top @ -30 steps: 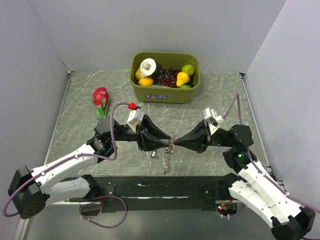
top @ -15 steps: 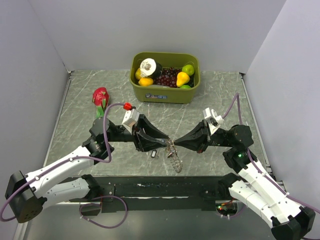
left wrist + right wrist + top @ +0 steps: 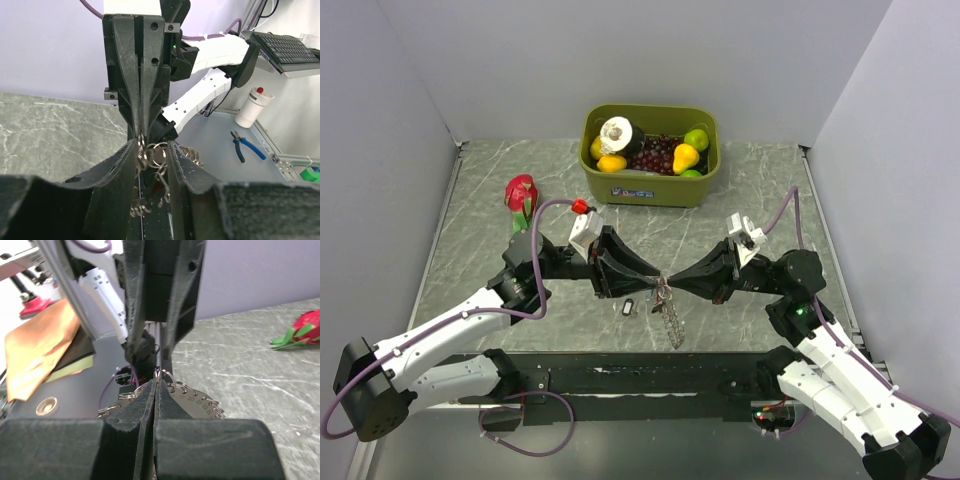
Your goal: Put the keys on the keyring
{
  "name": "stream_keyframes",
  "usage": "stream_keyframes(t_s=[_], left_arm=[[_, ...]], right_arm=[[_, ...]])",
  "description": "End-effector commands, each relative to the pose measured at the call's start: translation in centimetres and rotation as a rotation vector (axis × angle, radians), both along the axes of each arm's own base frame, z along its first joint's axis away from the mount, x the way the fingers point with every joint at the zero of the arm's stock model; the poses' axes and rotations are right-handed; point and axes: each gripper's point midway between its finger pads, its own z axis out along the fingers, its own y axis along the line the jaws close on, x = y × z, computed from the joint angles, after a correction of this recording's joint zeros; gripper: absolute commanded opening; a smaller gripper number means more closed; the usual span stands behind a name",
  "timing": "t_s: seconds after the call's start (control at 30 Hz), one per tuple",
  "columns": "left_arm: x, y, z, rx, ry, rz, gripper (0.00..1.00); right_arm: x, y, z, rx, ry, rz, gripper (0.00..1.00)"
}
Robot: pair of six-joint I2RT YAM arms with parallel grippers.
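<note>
Grippers: the right gripper (image 3: pixel 156 382) is pressed together and pinches the top of the keyring (image 3: pixel 196 396). The left gripper (image 3: pixel 150 152) is slightly spread, its fingers (image 3: pixel 120 170) on either side of the ring's coils, tip to tip with the right.
Keyring: it is held off the worktop above the middle of the near edge, with its free part dangling toward that edge.
Change: half a second ago the left gripper had drawn back toward the left edge, leaving a gap between the tips. It has now come back in and the tips meet again. The ring's lower end hung straight a second ago and now slants toward the right edge.
Loose key: one small dark key (image 3: pixel 628 308) lies on the worktop just left of the hanging ring, where it lay before.
Meaning: this looks like a re-grip to steady or open the ring. That key is not yet threaded, and whether any other key hangs on the ring cannot be told.
Beyond: the fruit bin (image 3: pixel 650 190) sits at the far edge and the dragon fruit (image 3: pixel 521 195) lies toward the far left corner, both unmoved.
</note>
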Motion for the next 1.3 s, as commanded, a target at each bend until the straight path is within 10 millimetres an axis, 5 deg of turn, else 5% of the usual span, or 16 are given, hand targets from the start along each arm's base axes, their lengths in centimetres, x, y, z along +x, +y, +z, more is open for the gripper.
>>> stream_keyframes(t_s=[0.0, 0.77, 1.27], left_arm=[[-0.5, 0.3, 1.8, -0.037, -0.012, -0.005, 0.35], [1.6, -0.9, -2.5, 0.08, 0.031, 0.083, 0.3], [2.2, -0.6, -2.7, 0.082, 0.011, 0.113, 0.3]], right_arm=[[0.5, -0.5, 1.9, 0.061, -0.054, -0.079, 0.0], [-0.1, -0.6, 2.1, 0.064, -0.073, -0.054, 0.0], [-0.7, -0.7, 2.4, 0.07, -0.094, -0.033, 0.0]])
